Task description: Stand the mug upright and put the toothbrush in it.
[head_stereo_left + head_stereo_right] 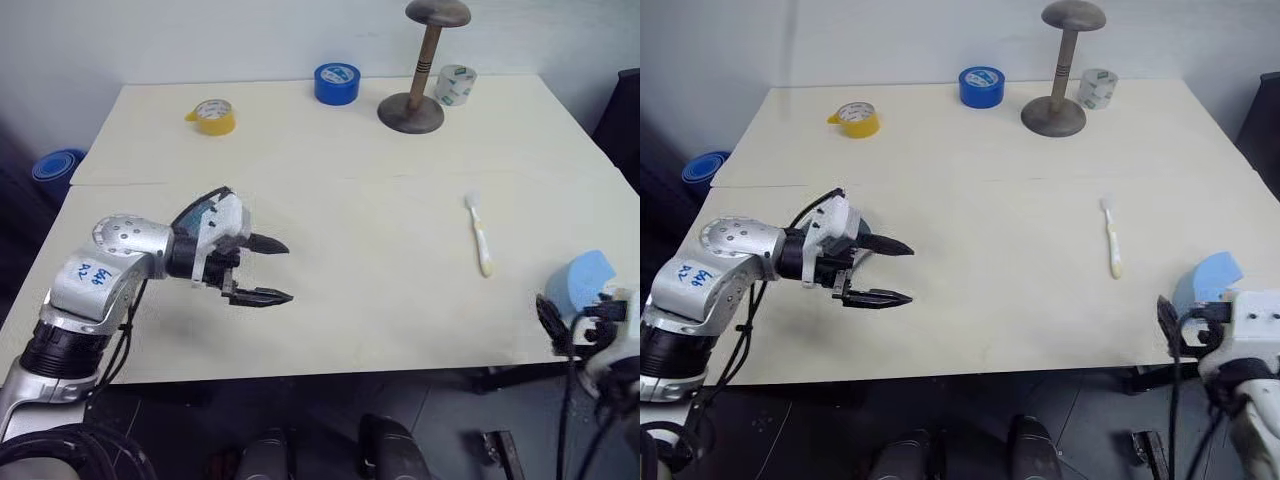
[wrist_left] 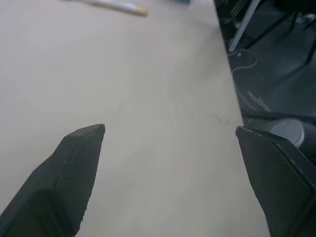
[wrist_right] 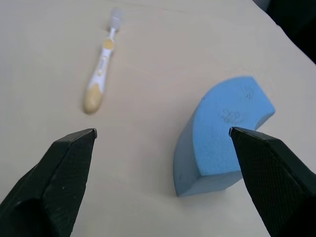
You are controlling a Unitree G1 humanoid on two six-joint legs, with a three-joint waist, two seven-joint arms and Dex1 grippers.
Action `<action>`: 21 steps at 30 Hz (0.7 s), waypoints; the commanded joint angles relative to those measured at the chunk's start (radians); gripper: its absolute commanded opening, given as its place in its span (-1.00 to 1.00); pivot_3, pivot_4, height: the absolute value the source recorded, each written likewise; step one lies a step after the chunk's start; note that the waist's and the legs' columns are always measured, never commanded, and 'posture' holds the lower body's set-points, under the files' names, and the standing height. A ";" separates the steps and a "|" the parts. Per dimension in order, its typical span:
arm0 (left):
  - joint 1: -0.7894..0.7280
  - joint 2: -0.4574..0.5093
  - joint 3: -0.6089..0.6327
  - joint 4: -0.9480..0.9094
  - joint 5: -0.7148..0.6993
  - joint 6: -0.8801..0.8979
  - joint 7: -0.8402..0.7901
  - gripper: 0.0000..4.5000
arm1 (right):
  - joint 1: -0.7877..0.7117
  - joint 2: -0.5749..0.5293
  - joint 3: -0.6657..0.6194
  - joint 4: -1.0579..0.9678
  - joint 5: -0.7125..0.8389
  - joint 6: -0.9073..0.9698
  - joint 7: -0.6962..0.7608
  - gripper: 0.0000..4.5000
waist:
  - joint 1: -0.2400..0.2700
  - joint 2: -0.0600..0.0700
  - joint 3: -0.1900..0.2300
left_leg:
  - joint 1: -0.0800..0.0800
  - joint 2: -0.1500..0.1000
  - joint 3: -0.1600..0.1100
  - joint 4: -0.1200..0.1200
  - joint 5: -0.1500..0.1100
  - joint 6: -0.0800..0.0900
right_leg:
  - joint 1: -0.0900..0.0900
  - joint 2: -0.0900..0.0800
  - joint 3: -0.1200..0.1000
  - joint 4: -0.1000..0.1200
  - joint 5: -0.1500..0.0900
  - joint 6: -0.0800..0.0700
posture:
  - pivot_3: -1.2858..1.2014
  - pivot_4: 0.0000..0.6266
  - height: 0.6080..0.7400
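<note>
The toothbrush (image 1: 480, 235), with a white head and a pale yellow handle, lies flat on the table's right half, head toward the far side; it also shows in the right wrist view (image 3: 101, 79). A patch of teal-blue (image 1: 204, 210) peeks out behind my left hand; it seems to be the mug, mostly hidden, so I cannot tell how it stands. My left gripper (image 1: 287, 271) hovers open over the table's left half, pointing right, with nothing between its fingers. My right gripper (image 3: 162, 131) is open at the table's near right corner, short of the toothbrush.
A light blue foam wedge (image 3: 222, 133) rests on the table just ahead of my right gripper. Along the far edge stand a yellow tape roll (image 1: 214, 116), a blue tape roll (image 1: 337, 83), a brown wooden stand (image 1: 412, 108) and a clear tape roll (image 1: 455, 85).
</note>
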 commanded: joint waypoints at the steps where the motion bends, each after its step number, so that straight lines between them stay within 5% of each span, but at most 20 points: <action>1: -0.011 0.023 -0.019 -0.028 0.114 0.030 0.106 1.00 | 0.054 -0.146 -0.181 -0.132 0.248 0.075 0.172 0.99 | 0.002 -0.002 0.001 | 0.000 0.000 0.000 0.000 0.000 0.000 | 0.000 0.000 0.000 0.000 0.000 0.000 | 0.03 -0.52 1.00; 5: -0.078 -0.007 -0.122 -0.050 0.267 0.216 0.282 1.00 | 0.003 -0.395 -0.245 -0.087 0.645 0.140 0.308 0.99 | 0.003 -0.010 0.004 | 0.002 0.000 -0.001 0.000 0.000 0.001 | 0.002 0.000 0.000 -0.001 0.000 0.000 | 0.03 -0.52 1.00; 12: -0.101 -0.016 -0.237 -0.183 0.370 0.414 0.372 1.00 | -0.284 -0.693 -0.029 0.058 0.985 0.111 0.255 0.99 | 0.019 -0.023 0.012 | 0.000 0.000 0.000 0.000 0.000 0.002 | 0.000 0.000 0.000 -0.001 0.000 0.000 | 0.03 -0.52 1.00; 21: -0.090 -0.010 -0.279 -0.203 0.470 0.498 0.479 1.00 | -0.482 -0.777 0.177 0.143 0.958 0.100 0.304 0.99 | 0.030 -0.025 0.012 | -0.003 0.000 -0.001 0.004 0.000 0.002 | 0.000 -0.002 -0.001 -0.002 0.001 0.001 | 0.03 -0.52 1.00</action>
